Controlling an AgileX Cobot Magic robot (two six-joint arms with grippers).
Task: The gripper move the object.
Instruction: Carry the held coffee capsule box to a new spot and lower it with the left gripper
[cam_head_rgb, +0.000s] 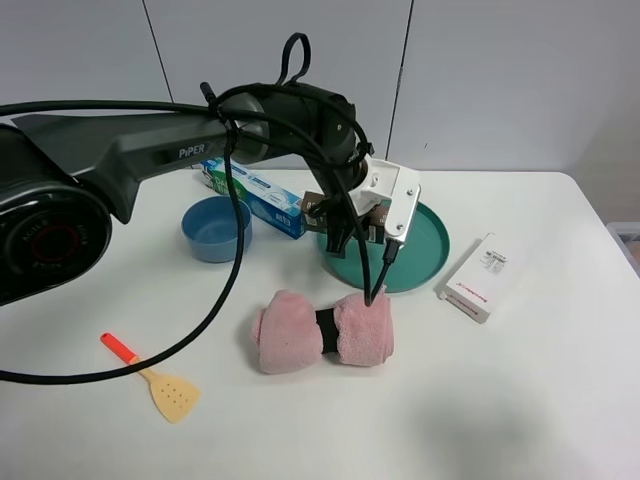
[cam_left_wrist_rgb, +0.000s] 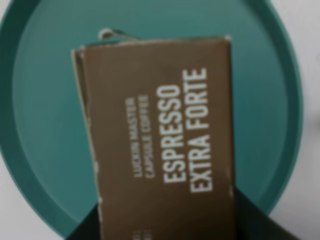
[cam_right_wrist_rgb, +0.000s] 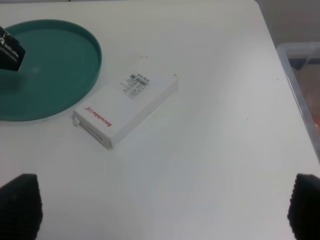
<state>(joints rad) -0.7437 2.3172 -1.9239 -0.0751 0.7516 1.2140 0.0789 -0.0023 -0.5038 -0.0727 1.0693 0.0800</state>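
The dark brown carton (cam_left_wrist_rgb: 160, 140), printed "ESPRESSO EXTRA FORTE", sits between my left gripper's dark fingers (cam_left_wrist_rgb: 255, 220) over the teal round tray (cam_left_wrist_rgb: 45, 100). In the exterior view my left gripper (cam_head_rgb: 372, 220), a white blocky claw, is at the tray's (cam_head_rgb: 425, 250) left edge, shut on the carton (cam_head_rgb: 316, 207). I cannot tell whether the carton touches the tray. My right gripper (cam_right_wrist_rgb: 162, 207) is open and empty above bare table; it is out of the exterior view. The carton's end (cam_right_wrist_rgb: 10, 50) shows at the tray's far side (cam_right_wrist_rgb: 60, 65).
A white flat box (cam_head_rgb: 480, 277) lies right of the tray, also in the right wrist view (cam_right_wrist_rgb: 127, 107). A blue-green toothpaste box (cam_head_rgb: 255, 192) and blue bowl (cam_head_rgb: 215, 228) are left of the tray. A pink towel roll (cam_head_rgb: 320, 330) lies in front. A spatula (cam_head_rgb: 155, 378) is front left. A clear bin (cam_right_wrist_rgb: 305, 75) stands off the table.
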